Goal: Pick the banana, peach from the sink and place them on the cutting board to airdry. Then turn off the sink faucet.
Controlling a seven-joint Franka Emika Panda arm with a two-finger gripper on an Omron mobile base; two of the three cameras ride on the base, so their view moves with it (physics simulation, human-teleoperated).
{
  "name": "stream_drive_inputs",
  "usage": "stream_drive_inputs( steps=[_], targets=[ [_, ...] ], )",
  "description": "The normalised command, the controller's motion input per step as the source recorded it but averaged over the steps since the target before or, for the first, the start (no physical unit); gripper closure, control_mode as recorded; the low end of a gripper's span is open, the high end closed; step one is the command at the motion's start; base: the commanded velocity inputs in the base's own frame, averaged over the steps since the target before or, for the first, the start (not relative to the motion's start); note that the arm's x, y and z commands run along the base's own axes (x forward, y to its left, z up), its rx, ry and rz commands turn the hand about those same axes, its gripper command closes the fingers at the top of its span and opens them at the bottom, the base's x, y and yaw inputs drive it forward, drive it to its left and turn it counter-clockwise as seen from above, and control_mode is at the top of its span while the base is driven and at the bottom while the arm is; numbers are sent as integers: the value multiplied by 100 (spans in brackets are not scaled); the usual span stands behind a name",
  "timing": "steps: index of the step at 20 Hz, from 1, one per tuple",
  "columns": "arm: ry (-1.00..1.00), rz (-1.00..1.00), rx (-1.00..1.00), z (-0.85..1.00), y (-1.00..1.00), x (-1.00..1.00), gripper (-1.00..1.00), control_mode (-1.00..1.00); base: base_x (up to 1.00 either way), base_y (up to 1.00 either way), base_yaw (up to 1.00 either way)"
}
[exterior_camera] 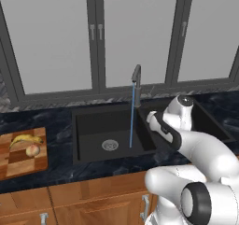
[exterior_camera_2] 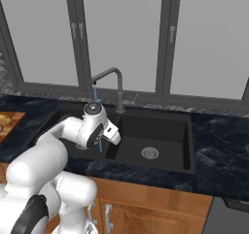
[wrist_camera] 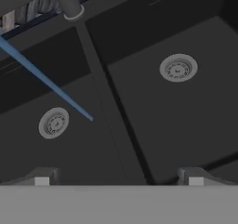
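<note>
The banana [exterior_camera: 25, 138] and the peach [exterior_camera: 32, 150] lie side by side on the checkered cutting board [exterior_camera: 18, 165], left of the sink on the counter. The black double-basin sink [exterior_camera: 93, 121] holds no fruit in its basins. The dark sink faucet [exterior_camera: 136, 78] stands behind it, and a thin blue water stream [exterior_camera: 132, 121] falls into the left basin. My gripper [wrist_camera: 118, 177] hangs open above the divider between the two basins, with nothing between its fingers. In the hand view the faucet's base [wrist_camera: 67, 2] is at the top left and the stream [wrist_camera: 46, 81] crosses the left basin.
Each basin has a round silver drain [wrist_camera: 54, 122] [wrist_camera: 178, 68]. Dark marble counter [exterior_camera_2: 219, 150] surrounds the sink, with wooden cabinet fronts [exterior_camera_2: 146, 204] below. Tall grey-framed windows [exterior_camera: 56, 37] run behind the faucet. The board's edge [exterior_camera_2: 9, 124] shows at the far left of the right base view.
</note>
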Motion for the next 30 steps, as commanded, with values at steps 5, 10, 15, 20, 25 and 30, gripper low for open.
stream_drive_inputs(
  steps=[5, 10, 15, 20, 25, 30],
  targets=[
    [-6, 0, 0, 0, -16, 17, -100, -100, 0, 0, 0],
    [-7, 0, 0, 3, -9, 17, -100, -100, 0, 0, 0],
    [-4, 0, 0, 8, -6, 17, 100, -100, 0, 0, 0],
    [-2, 0, 0, 10, -10, 13, 100, -100, 0, 0, 0],
    [-3, 0, 1, 14, -30, 17, 100, -100, 0, 0, 0],
    [-3, 0, 3, 16, -22, 24, 100, -100, 0, 0, 0]
  ],
)
